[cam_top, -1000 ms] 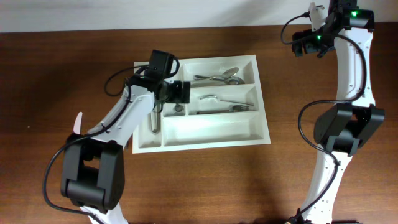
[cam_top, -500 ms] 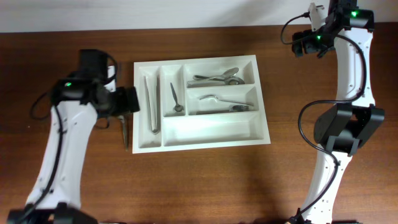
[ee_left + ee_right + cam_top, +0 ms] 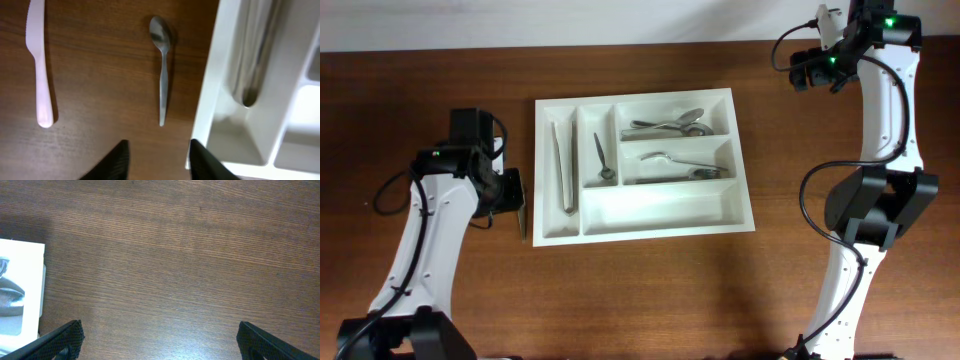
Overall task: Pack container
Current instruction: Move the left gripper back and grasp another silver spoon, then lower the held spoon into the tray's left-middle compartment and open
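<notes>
Knife [image 3: 39,65] near spoon [image 3: 162,70] outside container [image 3: 207,90], left-wrist view only; both arms' jaws apart.

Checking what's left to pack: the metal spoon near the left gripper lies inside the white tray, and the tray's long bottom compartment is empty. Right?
Not quite. The metal spoon near the left gripper lies on the table, just outside the white tray; the left wrist view shows it. The long bottom compartment is indeed empty.
</notes>
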{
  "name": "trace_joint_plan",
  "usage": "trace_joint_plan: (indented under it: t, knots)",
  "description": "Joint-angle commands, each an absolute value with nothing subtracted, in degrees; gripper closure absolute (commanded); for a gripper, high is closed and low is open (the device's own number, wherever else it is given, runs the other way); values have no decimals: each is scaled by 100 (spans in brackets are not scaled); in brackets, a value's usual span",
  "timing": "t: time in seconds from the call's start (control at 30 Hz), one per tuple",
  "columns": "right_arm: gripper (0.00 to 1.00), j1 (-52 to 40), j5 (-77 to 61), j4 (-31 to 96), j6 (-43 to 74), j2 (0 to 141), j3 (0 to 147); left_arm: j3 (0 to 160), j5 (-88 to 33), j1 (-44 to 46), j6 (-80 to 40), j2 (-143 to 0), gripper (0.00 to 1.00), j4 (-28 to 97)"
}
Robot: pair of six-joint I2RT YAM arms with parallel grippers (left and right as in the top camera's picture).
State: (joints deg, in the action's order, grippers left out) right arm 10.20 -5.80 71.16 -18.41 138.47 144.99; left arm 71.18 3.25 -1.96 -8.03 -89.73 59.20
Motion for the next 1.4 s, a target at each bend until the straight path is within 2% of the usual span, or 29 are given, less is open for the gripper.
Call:
trace_joint_plan:
  t: [0.0, 0.7, 0.77, 0.83, 1.13, 1.37]
  knots:
    - [1, 1015, -550, 7116, -1833, 13611, 14582, 6820, 368, -215, -969, -9094, 62, 5673]
    - [1, 1015, -550, 7116, -1833, 13609, 14582, 6442, 281, -246, -1369, -10927, 61, 4012]
    - [1, 1015, -550, 7116, -1833, 13611, 14582, 6442, 281, -283, -1369, -11002, 73, 3962]
    - [1, 1015, -550, 7116, -1833, 13609, 14582, 6447, 281, -338, -1367, -11008, 98, 3942]
    - [1, 1015, -550, 7116, -1833, 13611, 14582, 7194, 274, -582, -1271, -10739, 98, 4512]
    - [1, 1015, -550, 7116, -1833, 13611, 14582, 8368, -661, -40, -1046, -9974, 98, 5000]
